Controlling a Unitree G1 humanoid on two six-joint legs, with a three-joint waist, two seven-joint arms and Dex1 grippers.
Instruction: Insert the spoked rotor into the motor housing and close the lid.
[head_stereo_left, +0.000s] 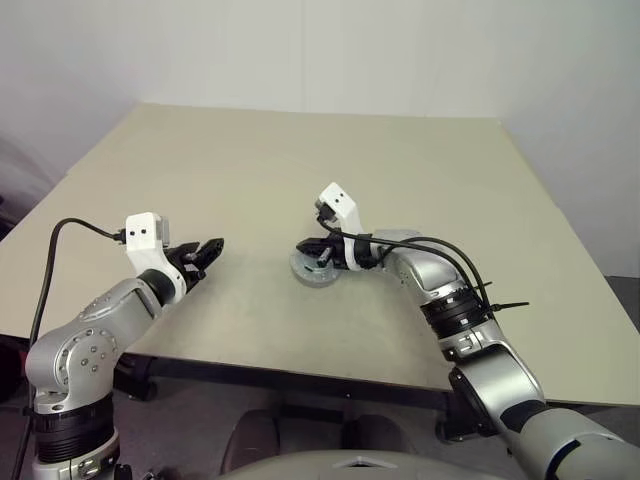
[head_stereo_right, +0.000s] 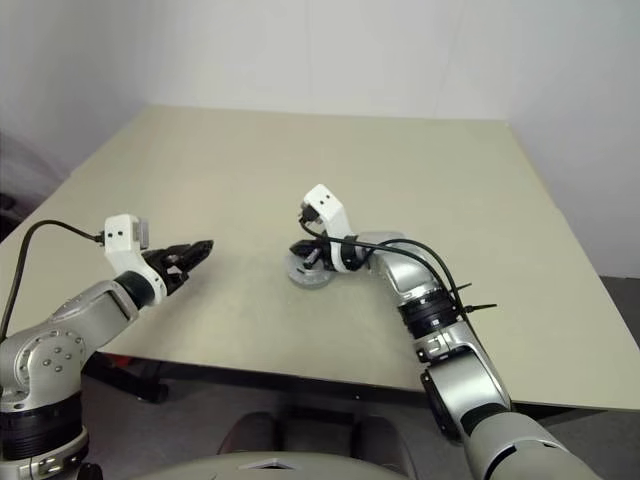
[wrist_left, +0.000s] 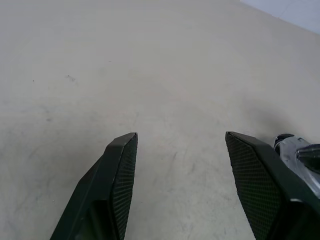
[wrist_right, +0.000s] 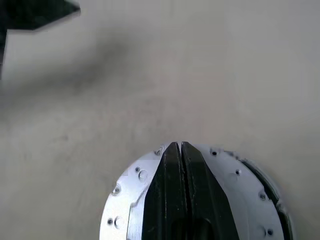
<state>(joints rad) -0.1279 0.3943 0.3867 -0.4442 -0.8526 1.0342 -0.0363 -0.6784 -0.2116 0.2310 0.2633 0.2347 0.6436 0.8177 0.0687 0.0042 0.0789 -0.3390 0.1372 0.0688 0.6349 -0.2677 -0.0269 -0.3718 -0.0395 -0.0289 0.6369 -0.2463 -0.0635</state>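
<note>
Lid sits on the housing mid-bench, silver face up. Right gripper, fingers pressed together, rests over it, likely to push it home. Left gripper hovers wide and empty to the left, well apart.

Matt beige table, smooth with faint scuffs. Bright silvery metal lid, satin sheen, dotted with small screws, at lower centre. Matt black fingers with fine cross-hatched pads, plastic-looking.
</note>
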